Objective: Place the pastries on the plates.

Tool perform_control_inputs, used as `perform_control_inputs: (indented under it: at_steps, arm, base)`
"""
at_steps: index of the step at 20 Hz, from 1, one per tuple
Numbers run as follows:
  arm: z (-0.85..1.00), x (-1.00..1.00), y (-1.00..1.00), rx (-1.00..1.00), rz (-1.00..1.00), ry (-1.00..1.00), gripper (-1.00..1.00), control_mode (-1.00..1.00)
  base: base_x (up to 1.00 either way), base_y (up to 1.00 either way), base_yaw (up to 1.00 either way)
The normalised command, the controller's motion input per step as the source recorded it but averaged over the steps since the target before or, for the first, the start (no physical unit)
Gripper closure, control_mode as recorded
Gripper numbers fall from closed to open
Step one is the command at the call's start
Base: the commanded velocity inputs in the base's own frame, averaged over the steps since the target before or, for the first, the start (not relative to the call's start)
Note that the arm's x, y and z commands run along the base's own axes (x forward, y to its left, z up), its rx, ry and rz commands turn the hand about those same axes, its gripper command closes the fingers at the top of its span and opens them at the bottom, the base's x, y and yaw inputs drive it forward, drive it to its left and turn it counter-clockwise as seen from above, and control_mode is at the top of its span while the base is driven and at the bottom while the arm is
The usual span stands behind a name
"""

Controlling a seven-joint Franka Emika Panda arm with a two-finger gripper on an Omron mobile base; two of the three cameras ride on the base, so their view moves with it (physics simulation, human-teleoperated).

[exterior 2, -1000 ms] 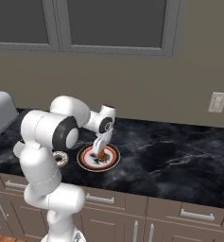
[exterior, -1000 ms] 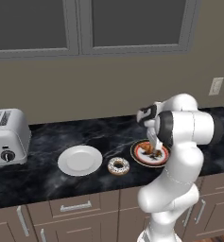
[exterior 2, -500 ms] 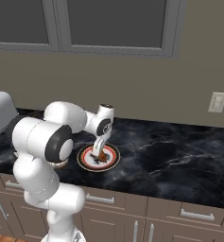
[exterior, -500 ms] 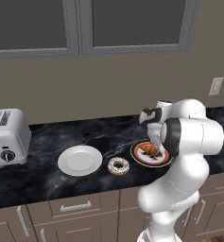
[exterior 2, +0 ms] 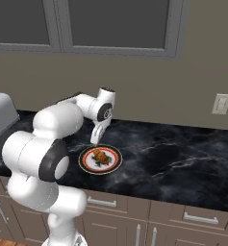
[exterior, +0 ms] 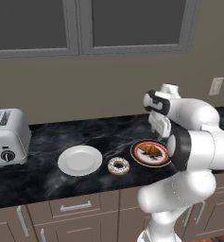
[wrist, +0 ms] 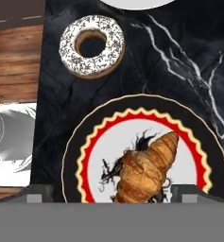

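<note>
In the hand view, the patterned plate (wrist: 85,142) is cut off at six o'clock by the frame's lower band, which also hides the croissant's (wrist: 144,172) lower end. The dark motif beneath the croissant is mostly covered and cannot be made out. The white plate (wrist: 134,4) shows just a sliver at twelve o'clock. In the left base view, the toaster (exterior: 7,137) is cropped at nine o'clock, and the arm overlaps the patterned plate's three o'clock rim.

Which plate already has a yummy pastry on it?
The black-rimmed plate with the red ring holds the croissant. The plain white plate has nothing on it, and the sprinkled donut sits on the counter between the two plates.
</note>
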Motion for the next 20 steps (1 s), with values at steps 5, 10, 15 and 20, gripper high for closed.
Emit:
perform_control_inputs:
  at_steps: [5,10,15,20]
  arm:
    - [0.03,-0.56,0.54,0.16,0.14,0.04,-1.0,-1.0]
    - [0.1,-0.45,0.72,-0.04,0.12,0.0,-1.0,-1.0]
    - [0.14,-0.28,0.85,-0.11,-0.01,-0.01,-1.0,-1.0]
    - [0.0,-0.15,0.48,-0.05,-0.01,-0.01,-1.0,-1.0]
  base:
    - [0.0,0.0,0.0]
    - [0.0,0.0,0.0]
    - [0.0,0.0,0.0]
    - [0.0,0.0,0.0]
